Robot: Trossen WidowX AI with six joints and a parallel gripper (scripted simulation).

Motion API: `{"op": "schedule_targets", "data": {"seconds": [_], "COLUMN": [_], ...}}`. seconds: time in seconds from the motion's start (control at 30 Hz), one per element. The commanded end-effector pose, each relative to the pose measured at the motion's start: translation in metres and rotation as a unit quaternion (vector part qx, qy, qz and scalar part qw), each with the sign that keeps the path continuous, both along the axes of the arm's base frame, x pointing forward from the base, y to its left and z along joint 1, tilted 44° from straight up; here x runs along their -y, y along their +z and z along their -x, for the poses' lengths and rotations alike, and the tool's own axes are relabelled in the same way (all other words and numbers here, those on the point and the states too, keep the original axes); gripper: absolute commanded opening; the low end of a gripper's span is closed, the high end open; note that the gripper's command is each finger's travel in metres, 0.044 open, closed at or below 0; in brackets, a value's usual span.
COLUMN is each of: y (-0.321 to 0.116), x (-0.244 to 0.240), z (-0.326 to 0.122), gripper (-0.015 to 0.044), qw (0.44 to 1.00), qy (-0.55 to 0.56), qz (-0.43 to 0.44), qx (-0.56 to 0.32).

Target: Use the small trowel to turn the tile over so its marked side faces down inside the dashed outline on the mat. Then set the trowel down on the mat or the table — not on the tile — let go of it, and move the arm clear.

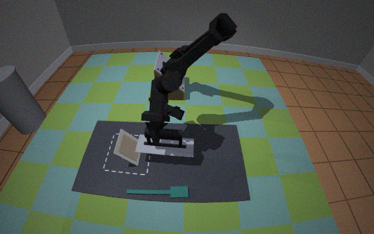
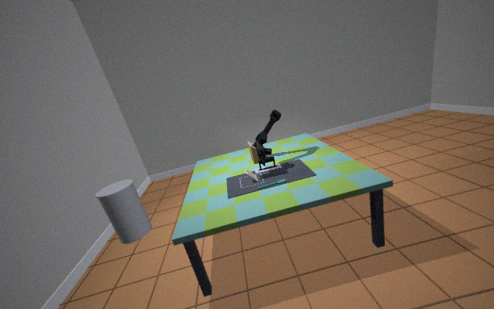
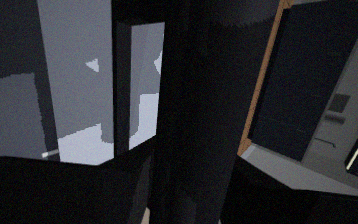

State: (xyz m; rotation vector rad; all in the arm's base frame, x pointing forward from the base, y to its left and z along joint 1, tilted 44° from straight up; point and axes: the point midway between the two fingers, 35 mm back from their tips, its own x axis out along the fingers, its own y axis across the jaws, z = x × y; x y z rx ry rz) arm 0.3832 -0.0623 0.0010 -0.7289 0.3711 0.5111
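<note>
The trowel has a pale flat blade (image 1: 153, 150) (image 2: 269, 169) (image 3: 75, 75) and a black handle (image 1: 172, 133). My gripper (image 1: 153, 135) (image 2: 261, 160) is shut on the handle. The blade is a little above the mat, its shadow showing below. The square tile (image 1: 129, 147) (image 2: 252, 175) stands steeply tilted at the blade's left end, leaning with its upper edge to the left. Its plain tan side shows; its marked side is hidden. I cannot tell whether blade and tile touch. The tile is over the middle of the dashed outline (image 1: 106, 170).
A teal spatula-like tool (image 1: 179, 192) (image 2: 279, 181) lies near the front edge of the dark mat (image 1: 222, 186) (image 2: 233, 192). A box-like block (image 1: 177, 95) (image 2: 253, 154) with a pale sloped face stands behind the mat, close to the arm. A grey cylinder (image 1: 21, 102) (image 2: 124, 211) is at the left.
</note>
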Motion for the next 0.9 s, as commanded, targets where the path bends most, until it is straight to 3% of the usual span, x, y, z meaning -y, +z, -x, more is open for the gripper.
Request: {"op": "schedule_targets", "data": {"seconds": [0.0, 0.63, 0.87], "y": [0.003, -0.041, -0.029], "x": [0.004, 0.008, 0.006], "z": [-0.004, -0.002, -0.005], "gripper": [0.0, 0.0, 0.0], "qw": [1.0, 1.0, 1.0], "qy": [-0.001, -0.001, -0.001], "qz": [0.005, 0.006, 0.006], "qx": [0.01, 0.01, 0.01]}}
